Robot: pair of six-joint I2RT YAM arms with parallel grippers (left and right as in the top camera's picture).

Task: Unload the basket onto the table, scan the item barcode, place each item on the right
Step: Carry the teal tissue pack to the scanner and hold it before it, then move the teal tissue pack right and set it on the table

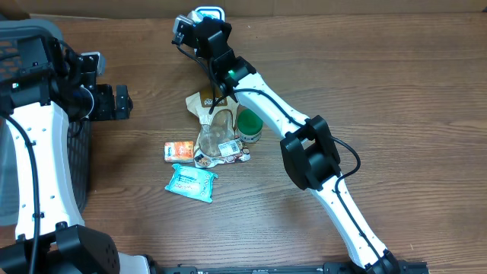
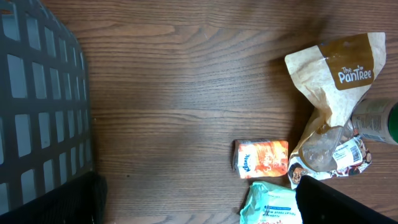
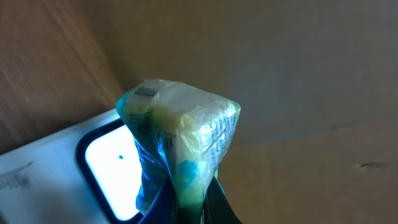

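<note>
R gripper [image 3: 186, 202] is clamped tight on the clear-wrapped packet [image 3: 180, 124], pinching its lower end. Packet stands up out of the jaws, long axis in line w/ the fingers, pointing away from the wrist cam.

Scanner [image 3: 62, 165] sits below-left of the packet in wrist view. Its lit window [image 3: 109, 165] is partly behind the packet's left edge. Overhead puts the R gripper at the far edge of the bench [image 1: 396, 91], right by the scanner.

The coming move carries the packet away from the scanner, to the right. My read: you need a long move to the right, away from the window.

L gripper [image 1: 120, 103] is wide open w/ nothing in it, well off to the left beside the basket [image 2: 37, 99]. R arm is nearer by far; L isn't in play.

Hard to see:
- **Barcode:** there's a small dark patch on top of the packet and blurred print on its right face. Can't tell if either is the code.
- **Gap:** packet-to-window gap can't be judged from wrist view.
- **Overhead:** packet isn't made out there.
- **Scanner:** cut off at the left and bottom of the frame.

Other items are the brown bag [image 2: 336, 68], green can [image 1: 249, 125], orange tissue pack [image 2: 261, 158] and teal pack [image 1: 192, 183]. They're clustered mid-bench, well apart from the scanner.
</note>
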